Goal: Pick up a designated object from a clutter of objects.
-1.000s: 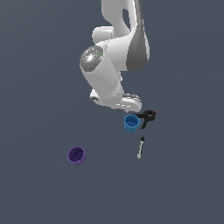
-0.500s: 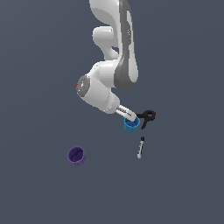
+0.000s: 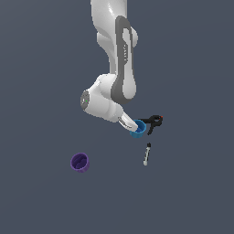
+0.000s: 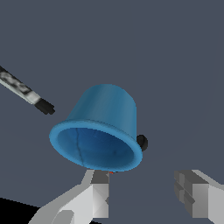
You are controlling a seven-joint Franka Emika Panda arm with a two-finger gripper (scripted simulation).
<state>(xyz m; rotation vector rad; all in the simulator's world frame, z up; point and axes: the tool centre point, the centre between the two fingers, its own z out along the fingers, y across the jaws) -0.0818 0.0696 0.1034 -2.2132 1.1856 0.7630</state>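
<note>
A white robot arm bends low over a flat dark grey floor, its gripper reaching down to a small bright-blue cup. In the wrist view the two pale grey fingers stand spread apart with a clear gap between them, and nothing is clamped in that gap. The blue cup sits directly ahead of the fingertips, its open mouth with the rolled rim turned toward them and its narrower base pointing away. One finger lies just at the cup's rim; whether it touches cannot be told. The other finger stands clear to the side.

Right behind the cup, on the side away from the arm, lies a black clamp with a red tip. A thin white-and-black marker lies near the cup, apart from it. A purple cup sits well away from the gripper, toward the exterior view's left.
</note>
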